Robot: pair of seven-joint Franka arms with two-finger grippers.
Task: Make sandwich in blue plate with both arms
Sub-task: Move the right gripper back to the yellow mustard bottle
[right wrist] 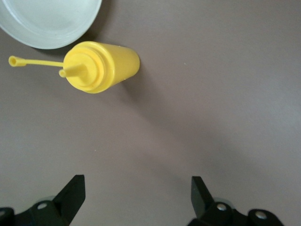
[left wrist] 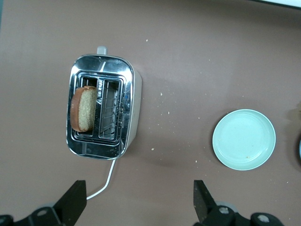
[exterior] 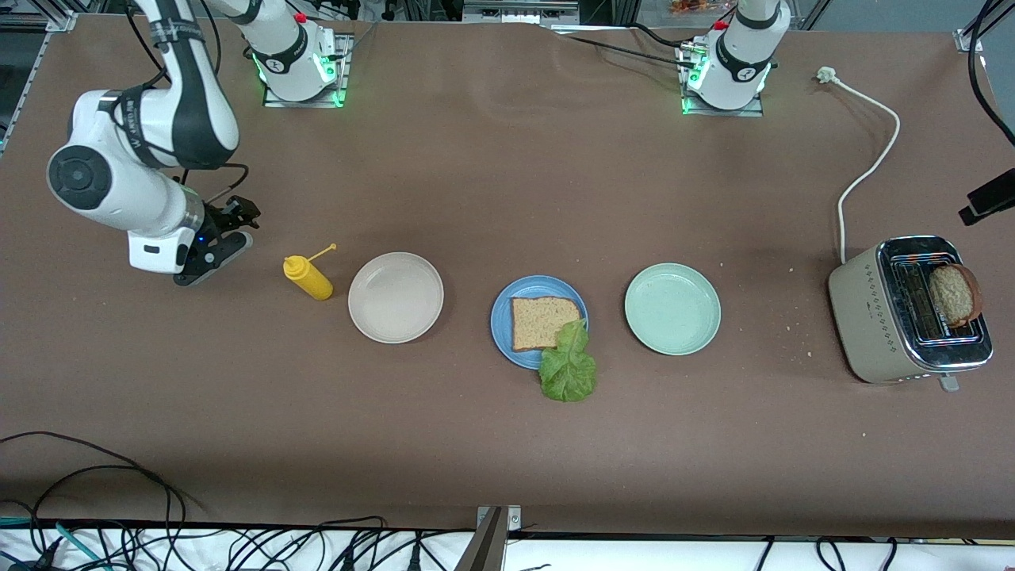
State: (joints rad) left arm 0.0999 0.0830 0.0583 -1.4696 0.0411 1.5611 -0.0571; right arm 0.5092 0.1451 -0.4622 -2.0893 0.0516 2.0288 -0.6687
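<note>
The blue plate point(exterior: 500, 317) sits mid-table with one brown bread slice point(exterior: 541, 321) lying flat on it. A green lettuce leaf point(exterior: 568, 366) lies half on the slice and the plate's rim, half on the table nearer the camera. A second bread slice point(exterior: 955, 295) point(left wrist: 83, 114) stands in a slot of the toaster point(exterior: 872, 317) point(left wrist: 133, 94). My left gripper point(left wrist: 138, 186) hangs open and empty high over the table beside the toaster, above its cord. My right gripper point(exterior: 218, 247) point(right wrist: 136, 181) is open and empty, well above bare table beside the yellow bottle.
A yellow squeeze bottle point(exterior: 309, 277) point(right wrist: 101, 66) stands next to a beige plate point(exterior: 396, 297) point(right wrist: 47, 23). A pale green plate point(exterior: 672, 308) point(left wrist: 243, 139) lies between the blue plate and the toaster. A white cord point(exterior: 868, 170) runs from the toaster. Crumbs dot the table near it.
</note>
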